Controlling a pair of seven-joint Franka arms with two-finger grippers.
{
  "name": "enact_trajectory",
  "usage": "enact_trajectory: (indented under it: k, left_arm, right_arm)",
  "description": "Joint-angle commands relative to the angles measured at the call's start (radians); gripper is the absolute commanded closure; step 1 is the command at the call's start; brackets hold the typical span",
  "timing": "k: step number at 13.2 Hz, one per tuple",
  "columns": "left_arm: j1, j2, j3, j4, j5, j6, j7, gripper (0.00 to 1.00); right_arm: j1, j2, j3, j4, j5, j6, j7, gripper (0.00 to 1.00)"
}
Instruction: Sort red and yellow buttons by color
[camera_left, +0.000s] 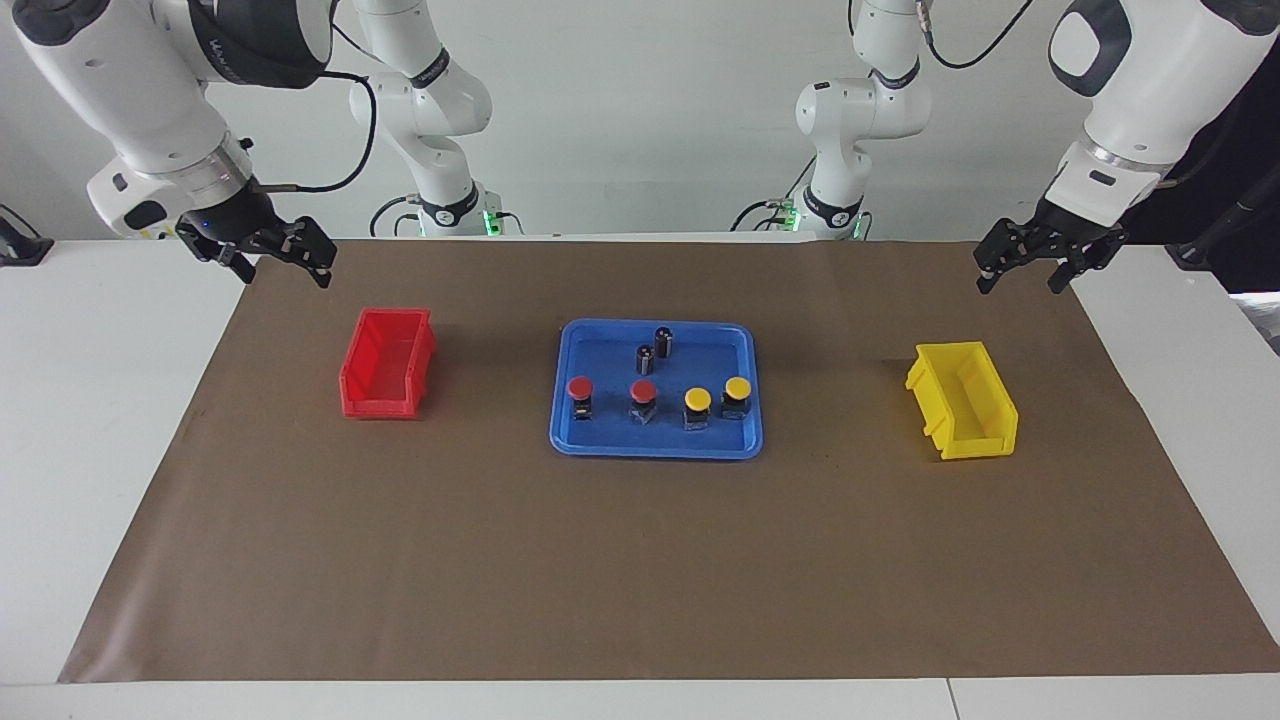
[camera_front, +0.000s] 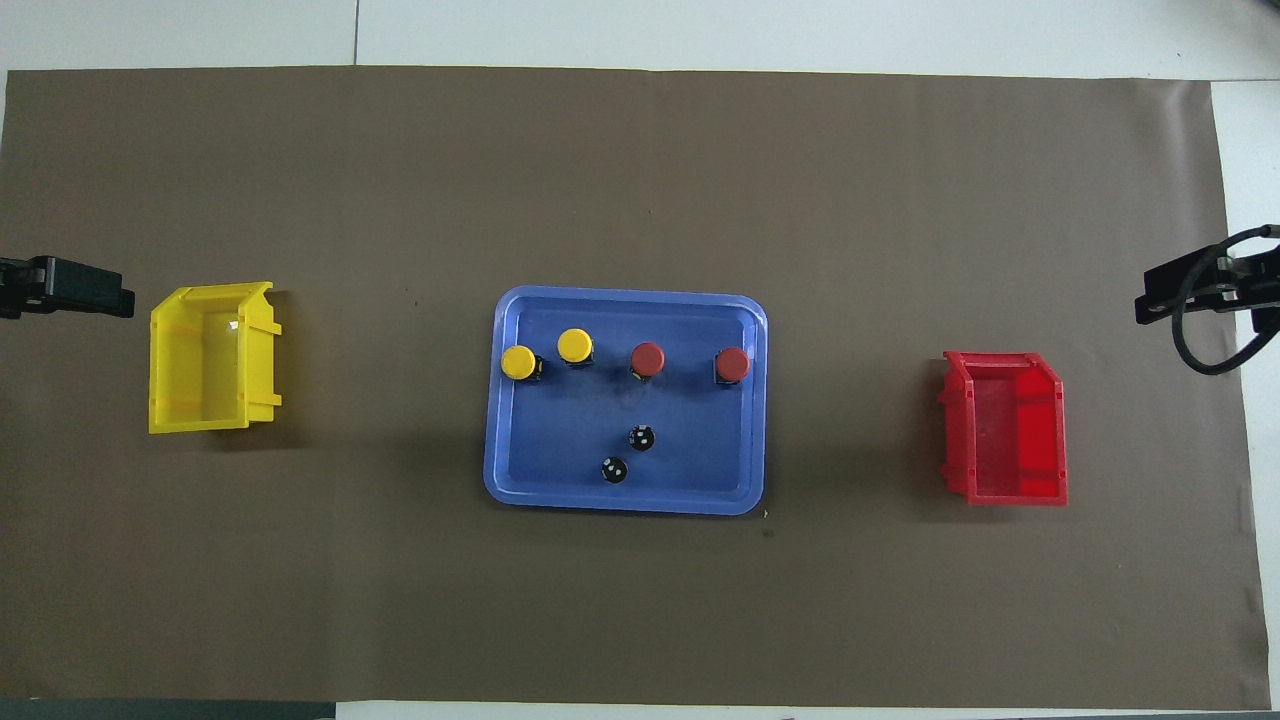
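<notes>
Brown mat (camera_left: 640, 560) covered a white table (camera_left: 90, 450), white wall above (facing view only), blue tray (camera_left: 575, 440) mid-mat held red buttons (camera_left: 580, 388) and yellow buttons (camera_left: 738, 388) in a row, red bin (camera_left: 385, 365) and yellow bin (camera_left: 965, 400) flanked it, left gripper (camera_left: 1020, 275) and right gripper (camera_left: 280, 262) waited spread wide over the mat's left and right edges.

A robotics lab: bare white walls, cabled bench-mounted arms (camera_left: 440, 110), brown paper mat (camera_left: 640, 560) over white table (camera_left: 80, 420).

My table (camera_left: 80, 450), papered in brown

A brown paper sheet (camera_left: 640, 560) covers most of my white top. Directly on it, seen from overhead: a blue tray (camera_front: 500, 480) at centre, a yellow bin (camera_front: 165, 360) at nine o'clock, a red bin (camera_front: 1005, 495) at three o'clock.
</notes>
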Motion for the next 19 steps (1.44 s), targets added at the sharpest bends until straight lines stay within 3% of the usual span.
enact_trajectory:
  k: [1, 13, 17, 19]
  left_arm:
    - [0.012, -0.015, -0.008, -0.003, 0.011, -0.02, 0.007, 0.0]
    - [0.012, -0.016, -0.008, -0.003, 0.011, -0.02, 0.007, 0.0]
    - [0.012, -0.015, -0.008, -0.003, 0.011, -0.02, 0.007, 0.0]
    - [0.01, -0.015, -0.01, -0.003, 0.011, -0.011, 0.009, 0.0]
  right_arm:
    - [-0.002, -0.018, 0.003, -0.023, 0.005, 0.019, -0.022, 0.0]
    - [-0.002, -0.024, 0.006, -0.043, 0.012, 0.041, -0.033, 0.0]
    - [0.005, -0.012, 0.023, -0.013, 0.009, 0.028, -0.03, 0.0]
    - [0.007, 0.009, 0.073, 0.013, 0.012, 0.029, 0.036, 0.0]
